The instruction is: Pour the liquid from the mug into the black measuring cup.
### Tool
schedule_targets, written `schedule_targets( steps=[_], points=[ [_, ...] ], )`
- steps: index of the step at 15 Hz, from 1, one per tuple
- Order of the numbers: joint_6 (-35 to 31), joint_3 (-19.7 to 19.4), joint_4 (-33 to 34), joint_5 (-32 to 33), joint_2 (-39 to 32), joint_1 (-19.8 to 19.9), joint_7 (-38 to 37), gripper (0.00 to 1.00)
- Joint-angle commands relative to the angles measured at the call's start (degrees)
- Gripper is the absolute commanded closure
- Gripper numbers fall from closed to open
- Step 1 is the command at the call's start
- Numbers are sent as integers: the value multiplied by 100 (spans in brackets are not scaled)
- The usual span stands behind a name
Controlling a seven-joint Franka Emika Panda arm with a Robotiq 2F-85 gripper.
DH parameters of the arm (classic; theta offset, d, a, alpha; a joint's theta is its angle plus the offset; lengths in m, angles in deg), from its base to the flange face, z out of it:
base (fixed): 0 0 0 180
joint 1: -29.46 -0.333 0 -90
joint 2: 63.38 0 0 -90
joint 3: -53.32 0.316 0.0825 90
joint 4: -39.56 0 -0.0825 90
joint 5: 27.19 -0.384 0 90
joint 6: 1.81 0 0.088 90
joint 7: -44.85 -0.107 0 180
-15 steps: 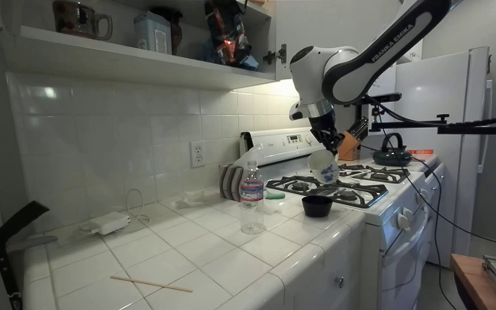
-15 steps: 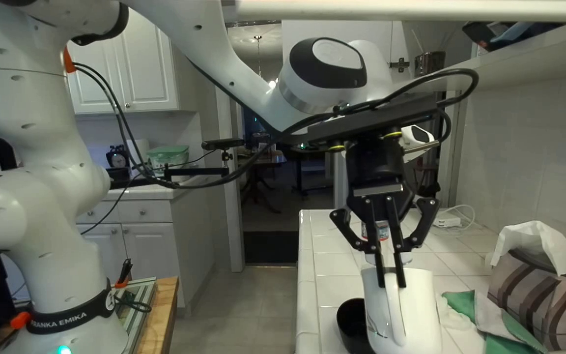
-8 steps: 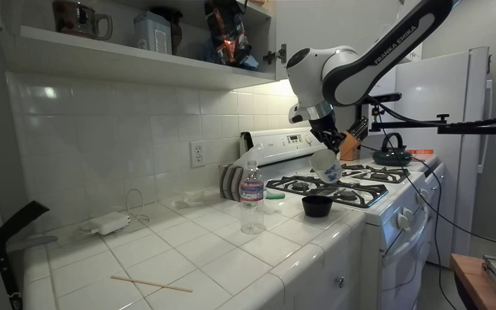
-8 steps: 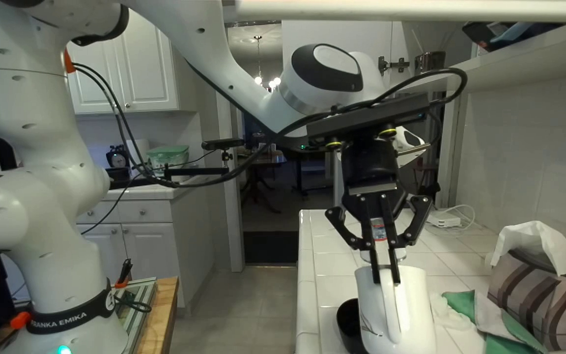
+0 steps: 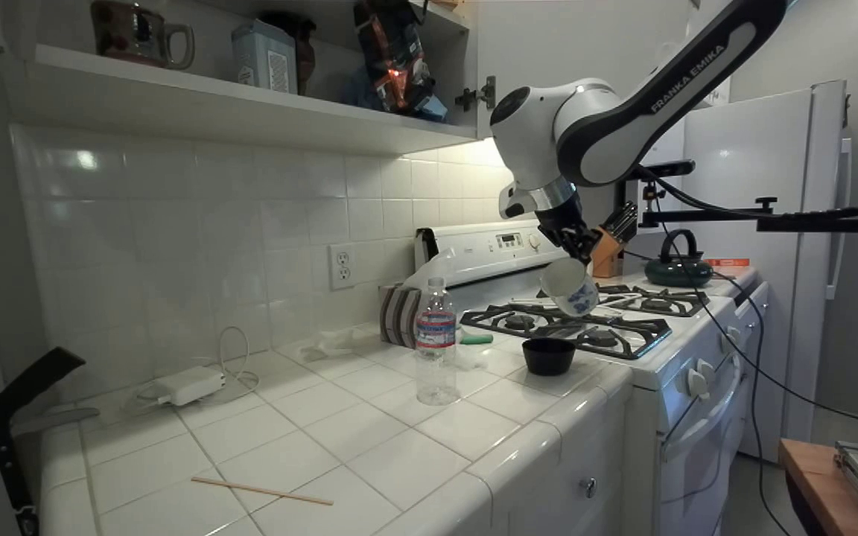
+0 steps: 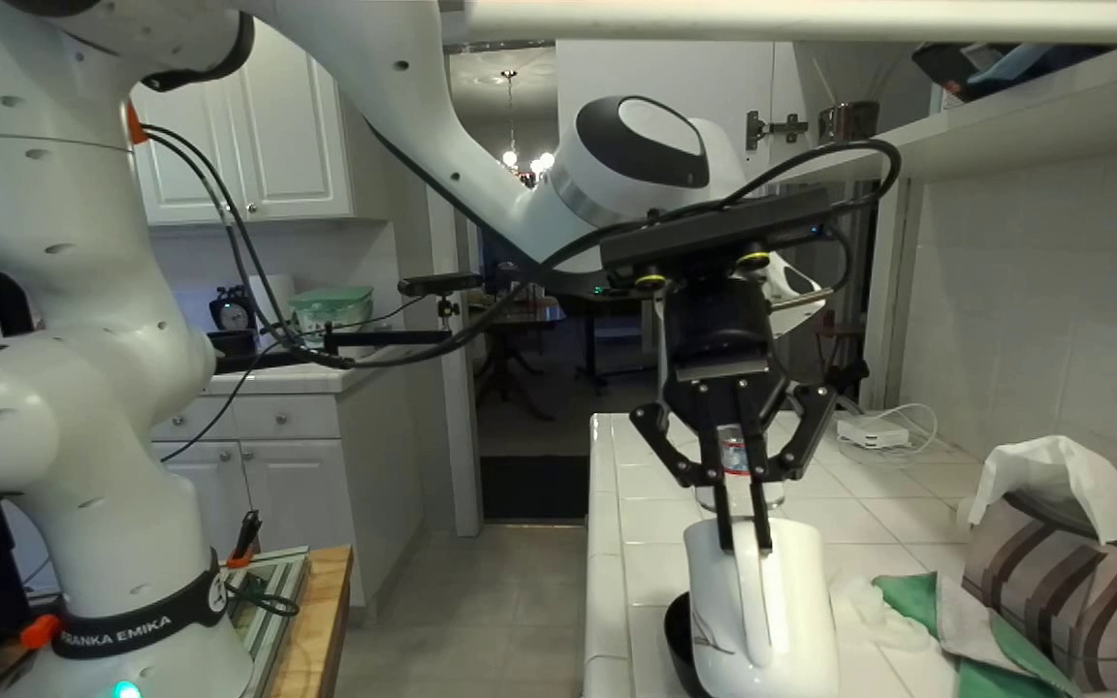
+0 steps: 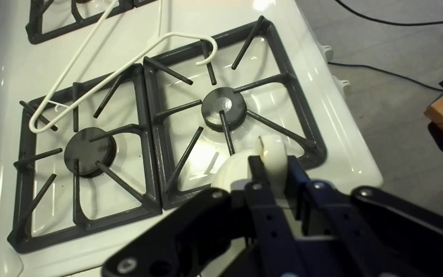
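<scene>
Fingers (image 6: pixel 724 519) roughly downward; mug handle (image 6: pixel 754 601) between

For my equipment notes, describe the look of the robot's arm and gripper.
The arm is white and rounded, with a silver ring, black panels and FRANKA EMIKA lettering. Black cables run along it. The gripper is black, with jointed links, silvery bolts and slim, straight fingers.
</scene>
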Motion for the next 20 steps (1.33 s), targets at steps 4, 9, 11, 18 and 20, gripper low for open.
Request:
schedule_targets(
  steps=[4,9,11,18,20],
  points=[
    [600,187,-18,347,23,-166,-377,96],
    [1000,279,62,548,-129,-259,-643,96],
    [1117,307,85,619,-204,-279,-719,96],
    [1306,387,291,790,-464,-335,-882,96],
    [1329,418,359,825,-509,-358,-910,96]
  ],
)
